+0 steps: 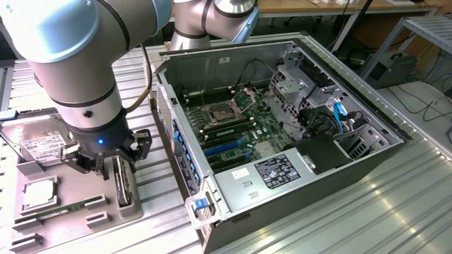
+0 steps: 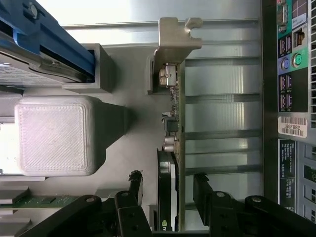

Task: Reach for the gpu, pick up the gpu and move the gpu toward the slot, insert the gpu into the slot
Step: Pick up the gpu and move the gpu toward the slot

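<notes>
Wrist view showed you the gripper [image 2: 169,190], fingers apart, astride the gpu [image 2: 174,113] standing on edge at the gray holder's [image 2: 131,153] edge nearest the computer case [image 2: 291,163], one end hidden under the gripper.

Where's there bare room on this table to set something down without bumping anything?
Widest free patch: the ribbed table beyond the computer case, toward the exterior view's right. A narrower strip runs between case and gray tray. The tray is crowded: hard drive, memory stick, and the gripper with open fingers astride the gpu.
</notes>
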{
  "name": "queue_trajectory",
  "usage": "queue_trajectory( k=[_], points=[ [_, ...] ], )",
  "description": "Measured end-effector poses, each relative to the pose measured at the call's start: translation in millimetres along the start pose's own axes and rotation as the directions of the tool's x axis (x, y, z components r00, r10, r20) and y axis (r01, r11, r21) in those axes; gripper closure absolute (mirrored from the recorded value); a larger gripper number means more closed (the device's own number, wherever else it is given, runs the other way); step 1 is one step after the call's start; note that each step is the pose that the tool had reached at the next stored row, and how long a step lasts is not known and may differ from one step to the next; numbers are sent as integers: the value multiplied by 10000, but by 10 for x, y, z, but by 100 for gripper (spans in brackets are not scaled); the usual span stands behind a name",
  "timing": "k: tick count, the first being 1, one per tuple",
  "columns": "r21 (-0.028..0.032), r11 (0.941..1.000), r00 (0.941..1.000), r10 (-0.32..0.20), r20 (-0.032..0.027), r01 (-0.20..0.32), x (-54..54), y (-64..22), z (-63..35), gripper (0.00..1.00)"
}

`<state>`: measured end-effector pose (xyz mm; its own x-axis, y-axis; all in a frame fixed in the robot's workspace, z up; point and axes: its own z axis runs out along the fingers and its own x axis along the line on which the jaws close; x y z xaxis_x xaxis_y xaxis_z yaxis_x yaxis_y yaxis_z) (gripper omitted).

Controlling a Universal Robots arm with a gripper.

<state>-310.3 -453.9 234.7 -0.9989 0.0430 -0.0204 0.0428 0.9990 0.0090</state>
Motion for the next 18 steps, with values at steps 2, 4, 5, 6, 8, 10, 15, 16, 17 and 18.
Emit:
queue_trajectory(
  k=[2,4,5,6,8,10,15,16,17,18],
  points=[
    [0,10000,10000,1,0,-1,0,0,0,46],
    [0,10000,10000,1,1,-1,0,0,0,46],
    [-1,10000,10000,1,1,-1,0,0,1,46],
    [-1,10000,10000,1,1,-1,0,0,1,46],
    [-1,10000,10000,1,1,-1,0,0,1,46],
    [-1,10000,10000,1,1,-1,0,0,1,47],
    [-1,10000,10000,1,1,-1,0,0,1,56],
    [-1,10000,10000,1,1,-1,0,0,1,56],
    [-1,10000,10000,1,1,-1,0,0,1,56],
    [-1,10000,10000,1,1,-1,0,0,1,63]
  ],
)
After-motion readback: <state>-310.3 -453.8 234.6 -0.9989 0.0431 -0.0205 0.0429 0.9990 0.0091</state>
